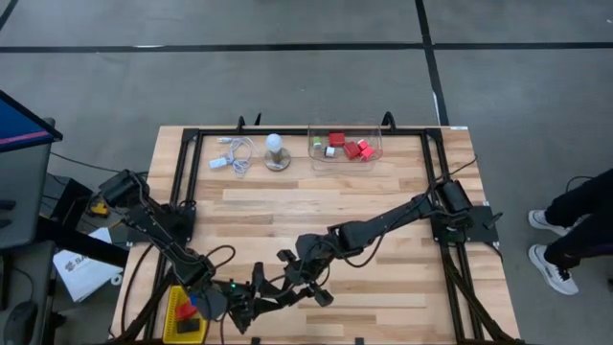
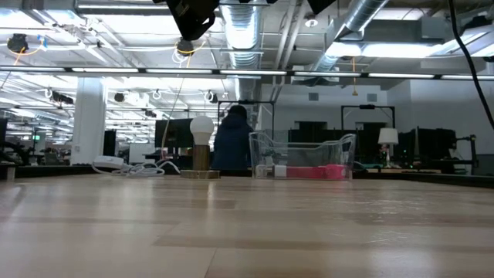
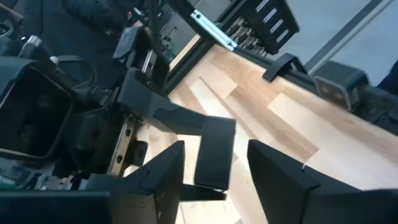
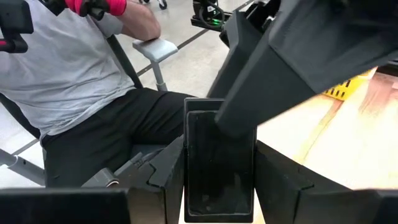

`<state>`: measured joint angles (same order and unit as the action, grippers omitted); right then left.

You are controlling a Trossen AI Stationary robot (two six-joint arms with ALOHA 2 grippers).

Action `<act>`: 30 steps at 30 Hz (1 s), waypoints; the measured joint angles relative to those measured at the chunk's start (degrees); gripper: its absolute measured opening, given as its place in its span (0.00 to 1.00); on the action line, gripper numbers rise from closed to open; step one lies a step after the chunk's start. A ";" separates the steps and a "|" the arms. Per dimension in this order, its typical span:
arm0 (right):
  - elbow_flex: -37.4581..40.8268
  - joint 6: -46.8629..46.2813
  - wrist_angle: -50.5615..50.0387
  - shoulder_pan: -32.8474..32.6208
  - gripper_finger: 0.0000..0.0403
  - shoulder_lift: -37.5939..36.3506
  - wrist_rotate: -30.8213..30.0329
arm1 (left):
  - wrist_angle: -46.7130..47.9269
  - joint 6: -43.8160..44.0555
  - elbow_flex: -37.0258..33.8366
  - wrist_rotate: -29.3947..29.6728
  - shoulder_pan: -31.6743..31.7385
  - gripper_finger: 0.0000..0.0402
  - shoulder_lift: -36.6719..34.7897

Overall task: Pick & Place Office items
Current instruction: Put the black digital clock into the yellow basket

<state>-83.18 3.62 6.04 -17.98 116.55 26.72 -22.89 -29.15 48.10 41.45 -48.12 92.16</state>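
Near the table's [image 1: 383, 206] front edge, right gripper [image 4: 219, 180] pinching a black block [image 4: 219, 163]; left gripper [image 3: 214, 177] spread around it; risks dropping it if released early.

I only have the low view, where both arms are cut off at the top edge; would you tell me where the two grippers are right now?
Observer: They meet above the table, at the edge nearest your camera, where the right gripper is shut on a black block.
Operator: Thank you. Does the left gripper have hold of that block too?
Observer: Not yet, it seems: the left gripper has its fingers on either side of the block, with a gap showing on each side.
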 joint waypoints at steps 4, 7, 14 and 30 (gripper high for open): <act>0.00 0.00 0.02 0.00 0.36 0.00 0.00 | -0.52 0.85 0.00 -1.29 0.00 0.33 0.00; 0.00 0.00 -0.31 0.00 0.36 0.00 0.01 | -0.37 1.54 0.00 -1.59 0.40 0.23 0.00; 0.04 -0.02 -0.28 -0.04 0.37 0.04 0.48 | -0.58 1.66 0.00 -4.43 0.93 0.15 0.00; 0.06 -3.55 -13.82 4.28 0.55 -1.45 -2.62 | 22.52 18.17 -0.04 4.55 -5.76 0.15 -10.57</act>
<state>-83.11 0.07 -7.78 -13.70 115.10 24.10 -0.37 -10.98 48.05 46.00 -53.87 81.59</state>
